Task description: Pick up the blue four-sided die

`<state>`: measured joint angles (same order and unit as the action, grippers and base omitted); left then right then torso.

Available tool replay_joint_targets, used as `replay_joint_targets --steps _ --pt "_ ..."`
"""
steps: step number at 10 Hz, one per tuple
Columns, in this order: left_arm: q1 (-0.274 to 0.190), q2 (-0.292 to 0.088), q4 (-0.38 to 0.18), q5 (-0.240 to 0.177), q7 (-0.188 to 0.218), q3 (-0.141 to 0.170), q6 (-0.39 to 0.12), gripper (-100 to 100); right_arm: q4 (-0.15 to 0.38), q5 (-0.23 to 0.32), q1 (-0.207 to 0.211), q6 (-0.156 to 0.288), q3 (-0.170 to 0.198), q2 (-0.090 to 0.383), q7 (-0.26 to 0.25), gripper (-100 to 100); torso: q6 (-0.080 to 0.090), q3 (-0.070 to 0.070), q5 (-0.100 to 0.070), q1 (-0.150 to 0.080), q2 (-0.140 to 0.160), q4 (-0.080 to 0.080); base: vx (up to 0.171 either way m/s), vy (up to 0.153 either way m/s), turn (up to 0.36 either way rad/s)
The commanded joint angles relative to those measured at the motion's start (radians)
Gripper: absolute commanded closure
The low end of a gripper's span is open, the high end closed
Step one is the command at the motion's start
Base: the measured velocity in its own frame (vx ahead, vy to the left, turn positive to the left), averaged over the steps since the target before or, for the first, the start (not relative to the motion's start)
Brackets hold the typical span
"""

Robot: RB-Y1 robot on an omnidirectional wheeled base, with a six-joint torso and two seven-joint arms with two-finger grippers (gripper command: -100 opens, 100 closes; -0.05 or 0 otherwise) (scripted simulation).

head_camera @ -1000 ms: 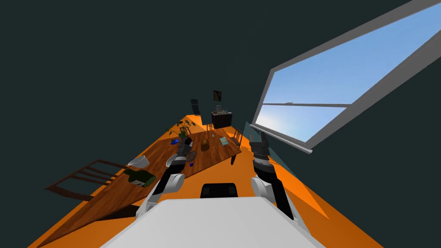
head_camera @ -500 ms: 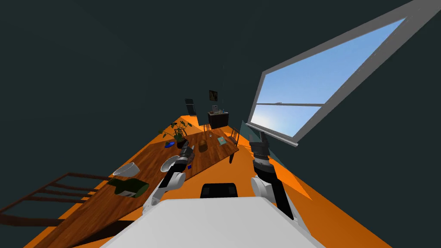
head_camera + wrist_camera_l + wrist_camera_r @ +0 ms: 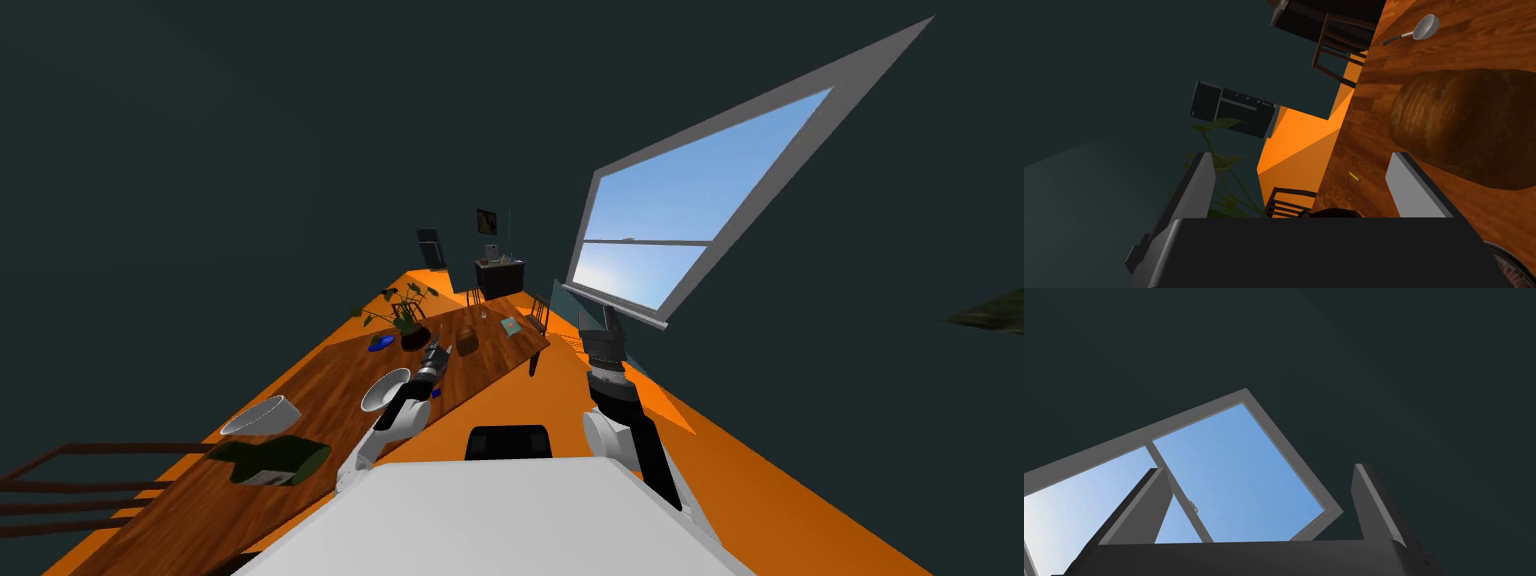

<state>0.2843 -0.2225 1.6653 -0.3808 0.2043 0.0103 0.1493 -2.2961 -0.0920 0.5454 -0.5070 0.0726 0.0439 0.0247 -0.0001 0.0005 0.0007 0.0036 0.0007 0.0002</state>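
Loaf [image 3: 1464, 125] beside left end effector [image 3: 1300, 157] spread wide, plant [image 3: 403, 310] near, right end effector [image 3: 1259, 469] wide

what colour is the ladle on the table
Light grey bowl with a dark handle; the ladle shows best in the left wrist view.

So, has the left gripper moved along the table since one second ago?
Yes. Judged against the brown loaf, the left gripper has come nearer to it, reaching farther along the table. It is open.
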Motion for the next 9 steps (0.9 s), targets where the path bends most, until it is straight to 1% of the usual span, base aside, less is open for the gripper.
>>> replay_joint_targets --steps 1,2,3,4,5,6,7,8,9 --pt "-0.018 -0.006 -0.05 -0.012 0.007 0.0 -0.017 -100 0.0 0.0 0.0 0.0 0.0 0.0 0.0 0 0.0 0.0 0.0 0.0 0.0 0.0 -0.023 0.048 -0.081" --pt "-0.036 -0.015 -0.084 -0.032 0.017 0.001 -0.043 -100 0.0 0.0 0.0 0.0 0.0 0.0 0.0 0 -0.001 0.0 0.0 0.0 0.0 0.0 -0.019 0.031 -0.127" --pt "-0.036 -0.015 -0.116 -0.032 0.017 0.001 -0.043 -100 0.0 0.0 0.0 0.0 0.0 0.0 0.0 0 0.0 0.0 0.0 -0.001 -0.001 0.0 -0.014 0.024 -0.089" --pt "-0.054 -0.025 -0.152 -0.051 0.028 0.002 -0.069 -100 0.0 0.0 0.0 0.0 0.0 0.0 0.0 0 -0.001 0.0 0.0 -0.001 -0.001 0.0 -0.015 0.035 -0.177" --pt "-0.054 -0.025 -0.174 -0.051 0.028 0.002 -0.069 -100 0.0 0.0 0.0 0.0 0.0 0.0 0.0 0 0.0 -0.001 0.0 -0.001 -0.001 0.0 -0.017 0.035 -0.09" --pt "-0.073 -0.035 -0.203 -0.07 0.038 0.003 -0.095 -100 0.0 0.0 0.0 0.0 0.0 0.0 0.0 0 -0.001 -0.001 0.0 -0.001 -0.001 0.0 -0.027 0.037 -0.139" --pt "-0.073 -0.035 -0.231 -0.07 0.038 0.003 -0.095 -100 0.0 0.0 0.0 0.0 0.0 0.0 0.0 0 0.0 0.0 0.0 -0.001 0.0 0.0 -0.022 0.029 -0.089" --pt "-0.092 -0.044 -0.258 -0.09 0.048 0.005 -0.122 -100 0.0 0.0 0.0 0.0 0.0 0.0 0.0 0 -0.001 0.0 0.0 -0.001 -0.001 0.0 -0.018 0.025 -0.152" --pt "-0.092 -0.044 -0.288 -0.09 0.048 0.005 -0.122 -100 0.0 0.0 0.0 0.0 0.0 0.0 0.0 0 0.0 0.0 0.0 -0.001 -0.001 0.0 -0.012 0.026 -0.081"
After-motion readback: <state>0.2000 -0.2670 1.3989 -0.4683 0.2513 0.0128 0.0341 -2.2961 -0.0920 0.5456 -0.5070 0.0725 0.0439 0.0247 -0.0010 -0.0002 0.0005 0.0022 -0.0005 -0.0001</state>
